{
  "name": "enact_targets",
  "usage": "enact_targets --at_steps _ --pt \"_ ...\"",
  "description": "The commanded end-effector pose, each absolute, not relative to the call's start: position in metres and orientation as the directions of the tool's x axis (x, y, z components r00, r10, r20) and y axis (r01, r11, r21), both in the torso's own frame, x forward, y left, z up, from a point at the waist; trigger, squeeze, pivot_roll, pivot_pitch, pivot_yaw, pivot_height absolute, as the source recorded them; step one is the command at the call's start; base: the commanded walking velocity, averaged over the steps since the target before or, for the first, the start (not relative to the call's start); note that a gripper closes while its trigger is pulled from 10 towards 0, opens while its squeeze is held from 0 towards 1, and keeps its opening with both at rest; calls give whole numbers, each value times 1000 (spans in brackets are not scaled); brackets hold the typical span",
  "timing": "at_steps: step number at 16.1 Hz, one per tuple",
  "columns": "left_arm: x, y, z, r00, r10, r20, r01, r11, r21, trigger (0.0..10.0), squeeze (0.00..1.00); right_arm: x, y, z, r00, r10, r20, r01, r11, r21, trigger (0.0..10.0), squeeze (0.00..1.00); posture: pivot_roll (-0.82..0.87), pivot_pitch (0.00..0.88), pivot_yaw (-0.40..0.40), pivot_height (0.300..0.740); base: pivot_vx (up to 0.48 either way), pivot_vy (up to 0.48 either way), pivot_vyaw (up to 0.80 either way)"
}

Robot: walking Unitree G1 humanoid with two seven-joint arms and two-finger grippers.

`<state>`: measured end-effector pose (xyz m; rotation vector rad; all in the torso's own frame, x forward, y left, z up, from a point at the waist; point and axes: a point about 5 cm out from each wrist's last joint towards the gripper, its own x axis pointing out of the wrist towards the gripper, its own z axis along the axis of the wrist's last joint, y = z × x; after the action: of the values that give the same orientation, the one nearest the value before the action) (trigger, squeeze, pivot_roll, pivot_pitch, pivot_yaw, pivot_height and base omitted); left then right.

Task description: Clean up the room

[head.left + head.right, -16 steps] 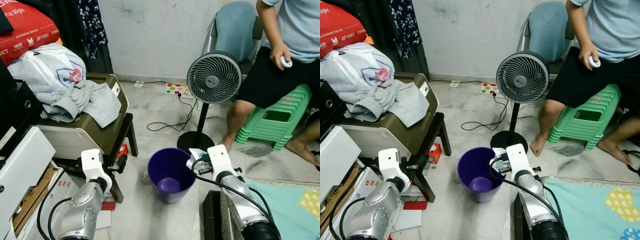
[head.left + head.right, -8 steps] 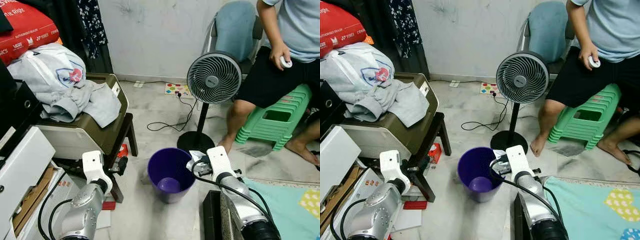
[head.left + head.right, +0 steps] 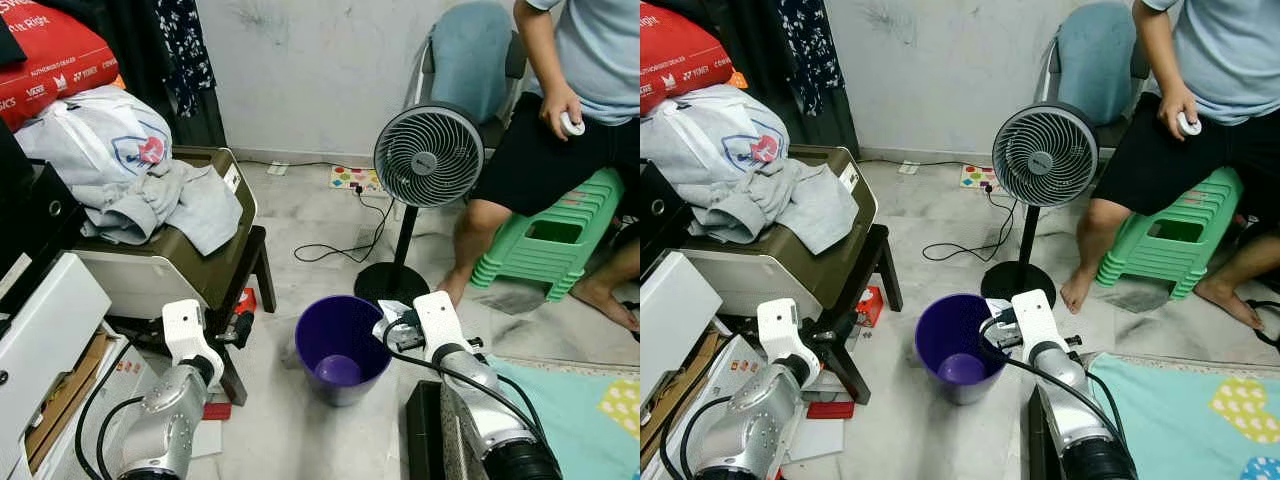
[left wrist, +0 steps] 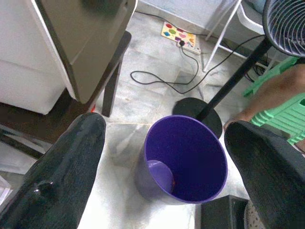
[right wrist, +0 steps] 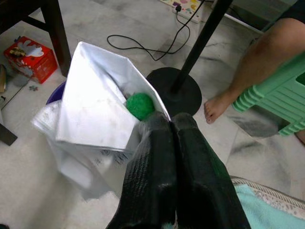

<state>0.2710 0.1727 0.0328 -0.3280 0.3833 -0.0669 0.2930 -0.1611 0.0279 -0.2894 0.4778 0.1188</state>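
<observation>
A purple bin [image 3: 312, 368] stands on the marble floor between my two arms. My right gripper [image 3: 393, 327] is at the bin's right rim, shut on a crumpled white paper wrapper [image 5: 97, 112] that holds a small green ball [image 5: 139, 105]. In the right wrist view the fingers [image 5: 159, 157] are pressed together on the wrapper's edge, above the bin and the floor. My left gripper [image 3: 241, 327] hovers left of the bin beside the table leg, open, its fingers [image 4: 78, 157] wide apart with the bin [image 4: 202, 160] between them in the left wrist view.
A standing fan [image 3: 428, 155] with a round black base [image 3: 390, 283] is just behind the bin, and a cable [image 3: 345, 245] trails on the floor. A person sits on a green stool [image 3: 545, 245] at right. A brown table [image 3: 205, 275] bears clothes; a red box [image 3: 247, 299] lies under it.
</observation>
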Motion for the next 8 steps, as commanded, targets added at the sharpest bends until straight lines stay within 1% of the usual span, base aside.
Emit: enact_targets --at_steps 1,8 --pt "272 173 34 927 -131 -350 10 945 -327 10000 0 296 -160 29 878 51 -476 -187 952 -242 10000 0 -67 0 36 740 0 0 0" --pt "273 173 35 931 -140 -338 19 942 -336 10000 0 296 -160 28 877 53 -478 -191 950 -245 10000 0 -66 0 37 740 0 0 0"
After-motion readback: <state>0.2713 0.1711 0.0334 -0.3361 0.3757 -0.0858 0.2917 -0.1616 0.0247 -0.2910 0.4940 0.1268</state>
